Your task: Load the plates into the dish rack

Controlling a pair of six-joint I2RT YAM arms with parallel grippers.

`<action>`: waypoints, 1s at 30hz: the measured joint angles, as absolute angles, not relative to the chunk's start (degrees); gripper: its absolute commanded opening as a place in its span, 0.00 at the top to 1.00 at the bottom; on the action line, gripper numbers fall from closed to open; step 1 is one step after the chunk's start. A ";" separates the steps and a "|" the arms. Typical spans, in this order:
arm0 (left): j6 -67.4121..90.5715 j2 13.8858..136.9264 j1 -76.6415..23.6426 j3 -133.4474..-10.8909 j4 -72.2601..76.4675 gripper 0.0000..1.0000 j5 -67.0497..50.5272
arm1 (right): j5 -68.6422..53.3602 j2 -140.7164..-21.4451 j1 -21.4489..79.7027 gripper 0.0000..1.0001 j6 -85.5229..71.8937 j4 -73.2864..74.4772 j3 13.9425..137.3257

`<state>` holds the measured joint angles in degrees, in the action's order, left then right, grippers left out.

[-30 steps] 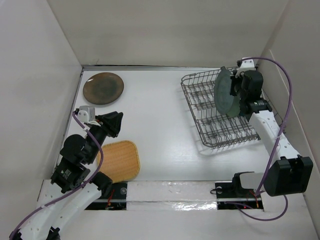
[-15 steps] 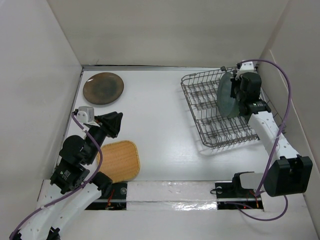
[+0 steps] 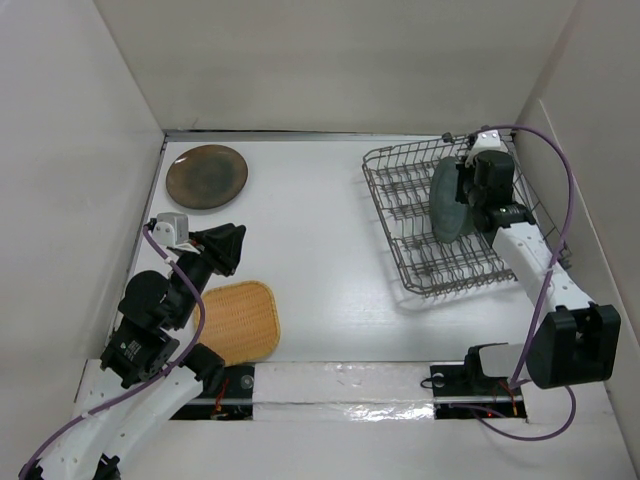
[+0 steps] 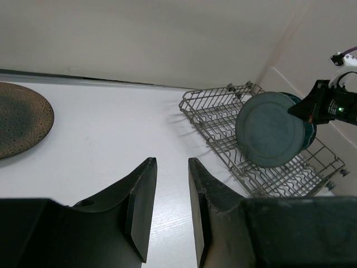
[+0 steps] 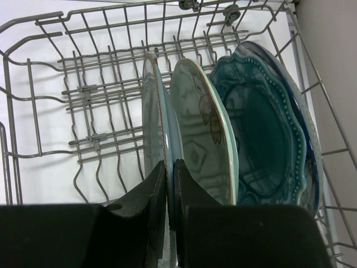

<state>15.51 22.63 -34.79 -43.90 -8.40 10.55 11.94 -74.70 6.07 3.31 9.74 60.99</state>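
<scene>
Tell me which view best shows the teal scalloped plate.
Right wrist: the teal scalloped plate stands upright, face and beaded rim clear. Left wrist shows only a sliver behind the grey-blue plate. Top external hides it.

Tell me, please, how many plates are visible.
4: grey-blue plate in right gripper, floral plate, teal plate in the dish rack; brown plate on the table. Others may hide.

No text, label, brand, number or sign can be read in any of the views, whether on the dish rack (image 3: pixel 400 200), on the plates (image 5: pixel 198 128) or on the walls (image 3: pixel 350 60).
</scene>
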 measured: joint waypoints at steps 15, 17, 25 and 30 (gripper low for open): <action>15.49 23.88 -34.79 -43.90 -8.43 0.74 10.68 | 15.55 -71.66 4.71 0.36 -9.17 7.40 56.45; 15.49 24.21 -34.79 -43.90 -8.43 0.73 10.79 | 15.64 -70.87 4.54 0.35 -10.22 7.64 56.47; 15.49 24.82 -34.79 -43.90 -8.43 0.74 11.46 | 16.16 -62.11 8.62 0.37 -12.49 10.13 59.18; 15.40 25.52 -34.79 -43.90 -8.45 1.00 12.40 | 13.93 -56.60 18.31 1.00 -13.80 9.91 61.14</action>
